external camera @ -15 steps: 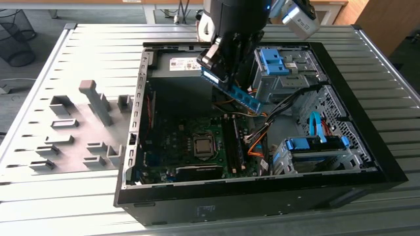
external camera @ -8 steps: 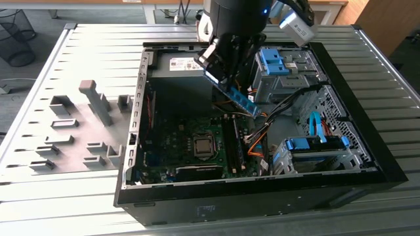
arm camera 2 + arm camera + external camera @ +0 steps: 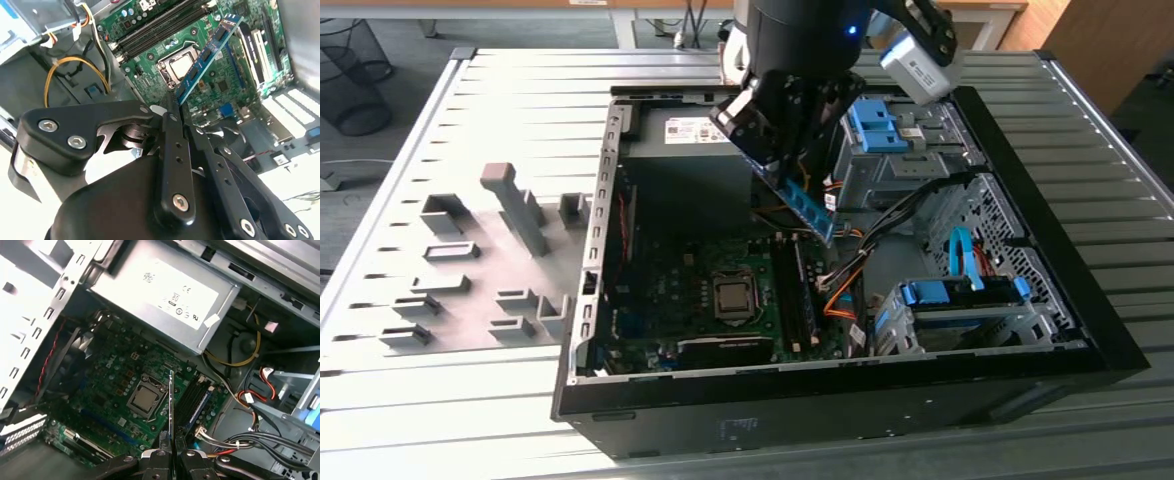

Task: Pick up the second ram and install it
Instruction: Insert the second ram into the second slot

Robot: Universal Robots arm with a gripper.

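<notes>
we see the gripper (image 3: 790, 150) clenched on the second ram (image 3: 809, 205), a thin flat blue-green stick with small dark chips, held tilted in the air above the open computer case (image 3: 1067, 345) and touching nothing below it. in the exterior view it hangs at about 1 o'clock from the square metal processor socket (image 3: 735, 297), over the long black memory slots (image 3: 794, 290). the second wrist view shows the stick's (image 3: 209, 52) broad face with its row of chips, which the first wrist view does not: there the stick (image 3: 171, 405) appears edge-on as a thin line between the black matte fingers (image 3: 161, 460). the first wrist view adds the grey sheet-metal power supply (image 3: 165, 300) with a pale label and bundles of red, yellow and black wires (image 3: 245, 395). the case lies on a ribbed grey metal table (image 3: 520, 110), with grey plastic holder blocks (image 3: 500, 250) at 9 o'clock from it and a wire bin (image 3: 354, 75) on the floor beyond.
</notes>
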